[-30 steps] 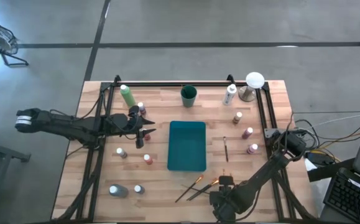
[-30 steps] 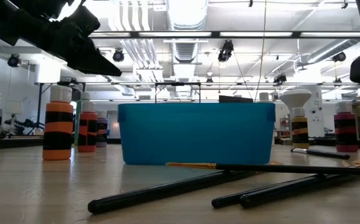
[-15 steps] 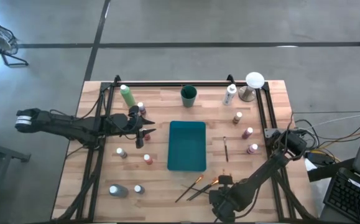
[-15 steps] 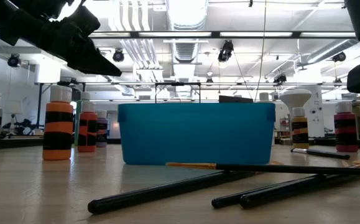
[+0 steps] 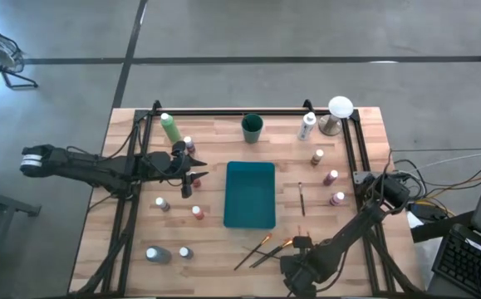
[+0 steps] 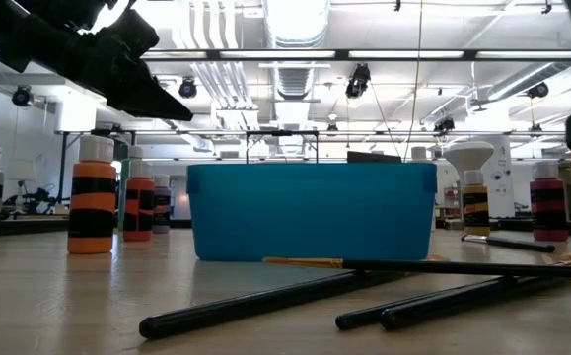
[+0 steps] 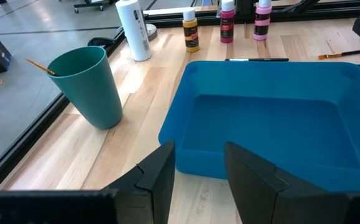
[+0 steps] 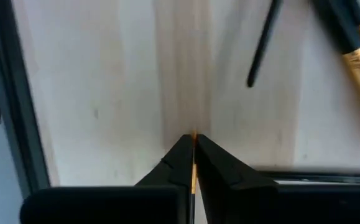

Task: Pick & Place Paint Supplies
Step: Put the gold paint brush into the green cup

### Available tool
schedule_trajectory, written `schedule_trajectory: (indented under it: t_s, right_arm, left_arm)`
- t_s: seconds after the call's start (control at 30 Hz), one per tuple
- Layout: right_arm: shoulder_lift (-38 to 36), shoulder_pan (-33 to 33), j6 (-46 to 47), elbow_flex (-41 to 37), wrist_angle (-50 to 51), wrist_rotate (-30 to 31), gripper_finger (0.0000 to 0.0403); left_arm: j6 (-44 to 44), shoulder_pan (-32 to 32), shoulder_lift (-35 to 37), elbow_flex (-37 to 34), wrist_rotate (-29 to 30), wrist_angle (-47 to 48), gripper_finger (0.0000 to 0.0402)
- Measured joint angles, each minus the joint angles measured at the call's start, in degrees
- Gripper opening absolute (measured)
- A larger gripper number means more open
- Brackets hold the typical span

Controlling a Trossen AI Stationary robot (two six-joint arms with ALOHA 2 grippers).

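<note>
Pinching a thin brush (image 8: pixel 193 163) in closed right jaws, left jaws parted, empty, teal tray (image 5: pixel 249 194) empty, cup (image 7: pixel 90 87) holding brush.

The right gripper (image 8: pixel 193 155) has closed its fingers on a thin brush (image 8: pixel 193 177).

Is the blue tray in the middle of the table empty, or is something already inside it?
Empty. The left wrist view shows the blue tray with a bare floor, and the high view shows nothing inside it either.

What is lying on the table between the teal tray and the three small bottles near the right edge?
In the high view, one short dark brush lies on the wood between the teal tray and the three small bottles. It touches neither.
</note>
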State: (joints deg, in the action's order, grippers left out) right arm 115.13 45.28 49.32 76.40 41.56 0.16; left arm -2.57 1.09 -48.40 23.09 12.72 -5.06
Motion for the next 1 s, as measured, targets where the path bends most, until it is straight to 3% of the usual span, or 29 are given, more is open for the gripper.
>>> schedule_trajectory:
  t_s: [0.3, 0.5, 0.63, 0.77, 0.9, 1.0]
  right_arm:
    - [-0.7, 0.0, -0.2, 0.1, 0.3, 0.2, 0.0009]
    - [-5.8, -1.0, -0.3, 1.2, 5.7, 2.1, 0.0009]
    - [-11.0, -2.5, -2.3, 3.8, 10.5, 7.2, 0.0008]
    - [-16.9, -5.4, -8.1, 5.8, 10.6, 16.7, 0.0008]
    - [-22.8, -9.9, -16.9, 6.5, 6.8, 25.9, 0.0008]
    - [-25.9, -14.5, -26.7, 6.0, -1.2, 28.2, 0.0008]
  left_arm:
    - [0.0, 0.0, 0.0, 0.0, 0.0, 0.0, 0.0145]
    - [0.0, 0.0, 0.0, 0.0, 0.0, 0.0, 0.0145]
    - [0.0, 0.0, 0.0, 0.0, 0.0, 0.0, 0.0145]
    - [0.0, 0.0, 0.0, 0.0, 0.0, 0.0, 0.0145]
    - [0.0, 0.0, 0.0, 0.0, 0.0, 0.2, 0.0145]
    - [0.0, 0.0, 0.0, 0.0, 0.0, 0.6, 0.0145]
